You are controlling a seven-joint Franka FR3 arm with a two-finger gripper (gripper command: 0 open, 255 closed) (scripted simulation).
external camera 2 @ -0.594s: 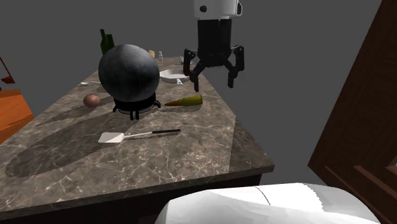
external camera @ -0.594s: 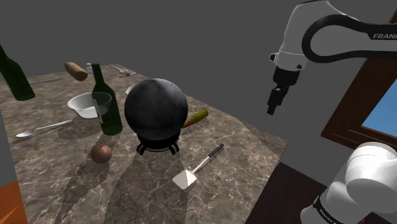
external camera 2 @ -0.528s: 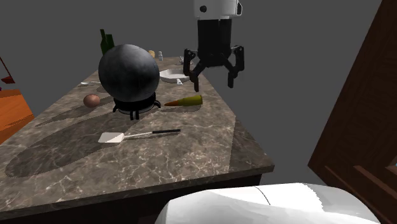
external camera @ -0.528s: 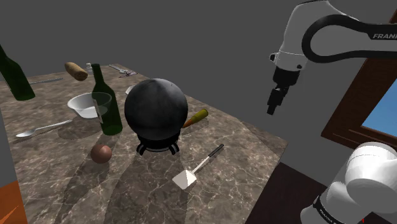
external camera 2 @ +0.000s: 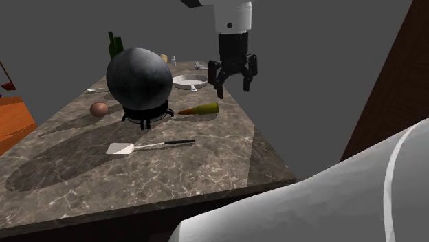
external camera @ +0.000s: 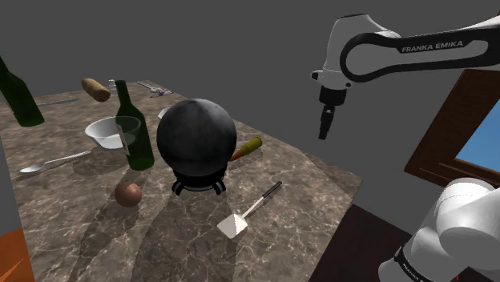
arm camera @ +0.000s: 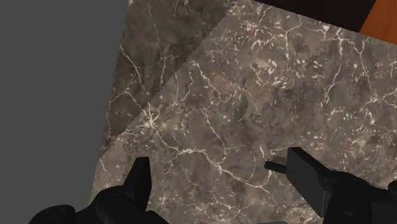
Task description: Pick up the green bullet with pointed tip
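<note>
Bullet (external camera 2: 201,109) unmoved, spread fingers (external camera 2: 219,84) moved closer

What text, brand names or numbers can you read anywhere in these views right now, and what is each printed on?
"FRANKA EMIKA": white letters on the dark band of the white arm, in the shoulder view.
No other text: the bullet, the green bottle and the black ball show no lettering.

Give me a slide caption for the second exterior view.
Open end effector hovers over the marbled counter, near the olive-green bullet lying beside a black sphere.
</note>
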